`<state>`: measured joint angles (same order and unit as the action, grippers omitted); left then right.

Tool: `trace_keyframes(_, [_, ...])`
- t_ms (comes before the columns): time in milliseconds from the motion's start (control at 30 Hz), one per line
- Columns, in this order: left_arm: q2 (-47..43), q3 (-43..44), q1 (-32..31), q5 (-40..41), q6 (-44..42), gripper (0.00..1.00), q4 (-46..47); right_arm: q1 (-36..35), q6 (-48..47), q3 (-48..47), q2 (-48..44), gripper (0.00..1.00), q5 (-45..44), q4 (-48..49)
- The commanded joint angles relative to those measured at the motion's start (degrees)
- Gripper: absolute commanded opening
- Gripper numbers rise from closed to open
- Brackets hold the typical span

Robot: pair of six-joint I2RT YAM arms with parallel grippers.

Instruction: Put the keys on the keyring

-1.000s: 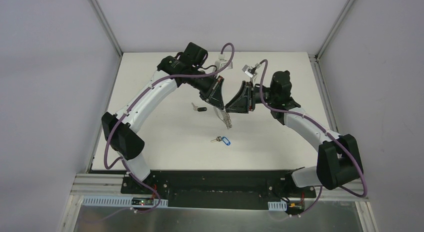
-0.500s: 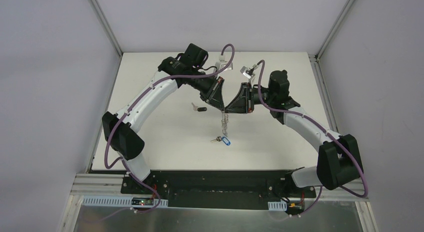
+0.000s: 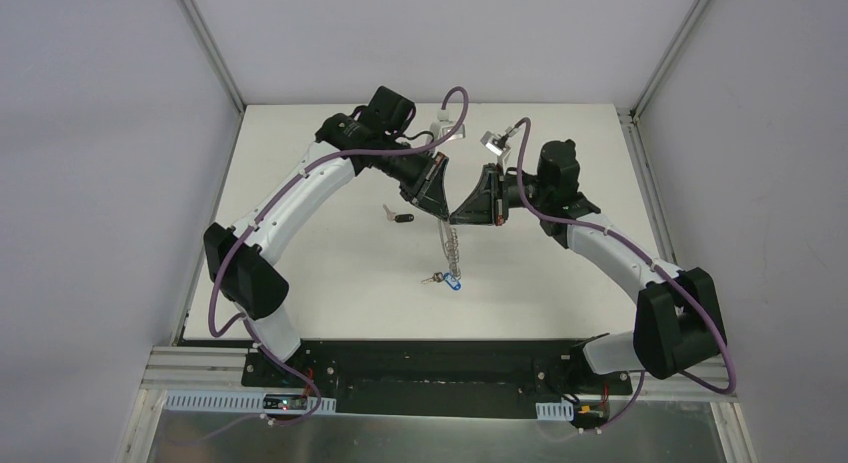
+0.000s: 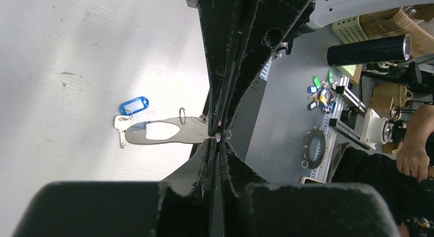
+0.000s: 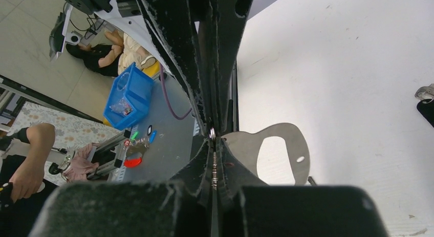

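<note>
The keyring (image 3: 451, 245), a pale metal loop with small clips, hangs above the table between both grippers. In the left wrist view my left gripper (image 4: 218, 138) is shut on one edge of the keyring (image 4: 174, 132). My right gripper (image 5: 213, 137) meets it from the opposite side, shut on the clip edge of the keyring (image 5: 286, 145). Just below the loop lies the key with the blue tag (image 3: 448, 279), whose blue tag (image 4: 134, 105) shows in the left wrist view too. The black-headed key (image 3: 399, 218) lies left of the grippers and shows again as the black-headed key (image 5: 426, 109).
Both arms arch inward over the middle of the white table (image 3: 330, 273), their cables looping above. Metal frame rails (image 3: 640, 173) border the table on the left and right. The arm bases (image 3: 440, 368) sit along the near edge.
The right gripper has closed on the keyring. The keyring has swung from a slant to hang nearly straight down, its lower end now just over the blue-tagged key. Both arms have barely shifted.
</note>
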<state>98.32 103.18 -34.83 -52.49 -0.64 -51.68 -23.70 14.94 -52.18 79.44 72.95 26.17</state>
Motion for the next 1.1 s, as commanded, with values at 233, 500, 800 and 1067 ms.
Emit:
trace_keyframes(233, [-5.62,-6.0,4.11,-5.54,13.18,0.22,13.56,1.67,23.62,1.64,0.09,0.0,-4.65,26.38])
trace_keyframes(500, [-8.11,-13.74,7.78,-9.77,26.19,0.27,29.61,2.7,25.32,3.03,0.64,0.0,-7.88,27.77])
trace_keyframes(800, [-8.84,-19.93,7.93,-12.38,35.39,0.25,43.54,3.17,27.36,4.16,1.43,0.0,-9.43,30.92])
trace_keyframes(1067, [-8.51,-22.21,7.93,-13.29,40.07,0.12,50.07,3.57,27.51,4.93,1.46,0.0,-10.47,31.54])
